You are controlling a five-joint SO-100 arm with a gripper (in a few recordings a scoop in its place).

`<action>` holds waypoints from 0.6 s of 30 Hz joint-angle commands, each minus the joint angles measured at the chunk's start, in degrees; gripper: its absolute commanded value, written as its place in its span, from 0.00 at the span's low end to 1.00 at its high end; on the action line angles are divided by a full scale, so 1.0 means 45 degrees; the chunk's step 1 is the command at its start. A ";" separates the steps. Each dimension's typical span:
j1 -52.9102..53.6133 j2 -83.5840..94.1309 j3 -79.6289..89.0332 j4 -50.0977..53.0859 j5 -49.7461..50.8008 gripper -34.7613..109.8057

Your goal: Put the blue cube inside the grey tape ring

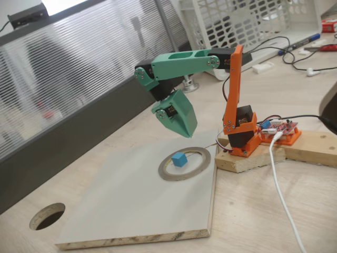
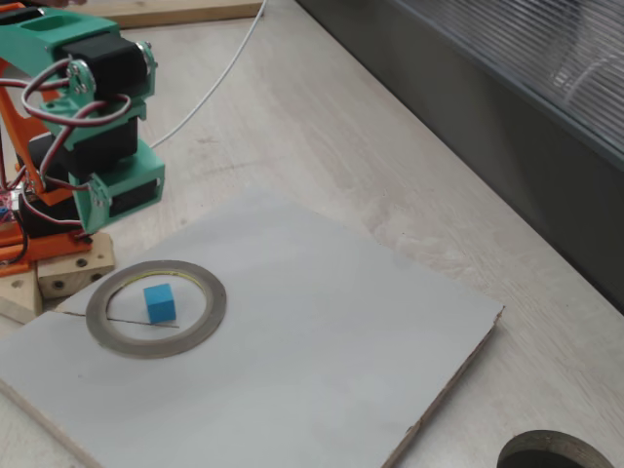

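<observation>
The blue cube (image 1: 179,159) sits inside the grey tape ring (image 1: 164,174) on a white board (image 1: 126,211) — the green gripper (image 1: 185,132) hangs above, fingers together, empty.

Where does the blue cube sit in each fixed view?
A fixed view: the blue cube is right of centre, inside the grey tape ring.
Another fixed view: the blue cube is at lower left, inside the ring.
Shared landmark: the pale board under the ring.
</observation>
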 commanded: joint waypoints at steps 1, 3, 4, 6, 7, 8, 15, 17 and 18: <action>0.0059 0.1211 -0.1602 0.0215 0.0098 0.24; 0.0059 0.1230 -0.2109 0.0254 0.0098 0.24; 0.0078 0.1172 -0.2227 0.0293 0.0098 0.24; 0.0195 0.1152 -0.2227 0.0293 0.0098 0.24; 0.0195 0.1152 -0.2227 0.0293 0.0098 0.24; 0.0195 0.1133 -0.2227 0.0293 0.0098 0.24; 0.0195 0.1133 -0.2227 0.0293 0.0176 0.24; 0.0195 0.1133 -0.2227 0.0273 0.0176 0.24; 0.0195 0.1133 -0.2227 0.0273 0.0176 0.24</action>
